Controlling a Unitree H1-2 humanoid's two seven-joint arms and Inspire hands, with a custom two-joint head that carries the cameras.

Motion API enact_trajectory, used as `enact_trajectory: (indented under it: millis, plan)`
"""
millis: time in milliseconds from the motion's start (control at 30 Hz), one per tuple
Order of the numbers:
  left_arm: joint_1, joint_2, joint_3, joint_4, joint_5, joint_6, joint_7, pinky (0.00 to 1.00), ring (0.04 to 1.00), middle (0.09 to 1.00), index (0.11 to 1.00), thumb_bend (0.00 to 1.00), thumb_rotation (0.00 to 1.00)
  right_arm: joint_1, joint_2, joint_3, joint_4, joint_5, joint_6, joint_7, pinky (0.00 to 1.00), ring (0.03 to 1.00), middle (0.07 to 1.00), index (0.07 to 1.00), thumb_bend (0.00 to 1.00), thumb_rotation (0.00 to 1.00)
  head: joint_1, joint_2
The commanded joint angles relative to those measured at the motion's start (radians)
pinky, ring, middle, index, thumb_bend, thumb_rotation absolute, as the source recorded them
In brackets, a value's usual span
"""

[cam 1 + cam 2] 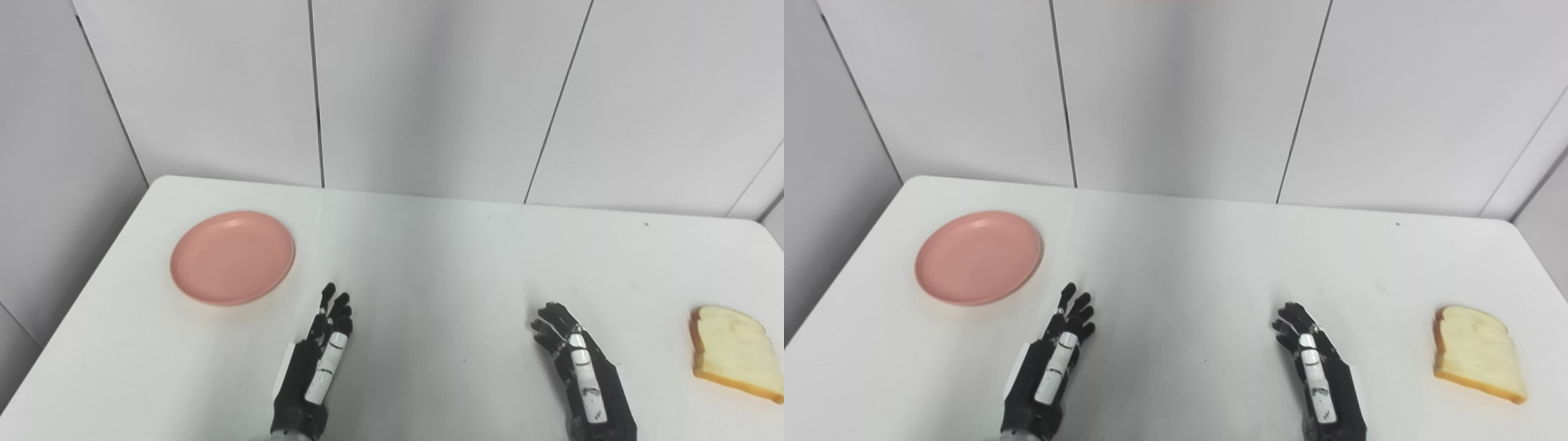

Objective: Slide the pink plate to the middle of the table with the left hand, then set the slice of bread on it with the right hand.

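both arms come in from the bottom edge. left hand (318,361) and right hand (579,367) are well apart, both empty, fingers stretched forward and loosely spread, thumb edge up.

A white surface (429,257) with rounded far corners fills the lower part of both views; a few small dark specks mark its top. Behind it stands a pale grey panelled wall (429,92), split by thin dark vertical seams. At the left a side wall (55,184) meets it.
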Motion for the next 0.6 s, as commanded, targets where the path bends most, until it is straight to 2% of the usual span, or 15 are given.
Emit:
enact_trajectory:
  millis: [0,400,567]
  plan:
    - [-0.01,-0.02,-0.008,0.017,0.008,-0.04,0.004,0.99,0.987,0.98,1.0,0.66,0.8,0.016,-0.005,-0.01,0.052,0.013,-0.024,0.011,0.88,0.832,0.836,0.805,0.7,0.8,0.0,-0.001]
    - [-0.015,-0.024,-0.001,0.066,0.012,-0.094,0.003,1.0,0.987,0.986,1.0,0.69,0.79,0.004,-0.003,-0.018,0.082,0.01,-0.038,0.017,0.89,0.835,0.833,0.809,0.68,0.84,0.018,-0.011]
    - [-0.017,-0.03,0.02,0.013,-0.039,-0.081,-0.002,0.97,0.976,0.983,1.0,0.71,0.77,0.001,0.008,-0.007,0.084,-0.004,-0.043,0.016,0.9,0.837,0.834,0.799,0.66,0.84,0.001,-0.009]
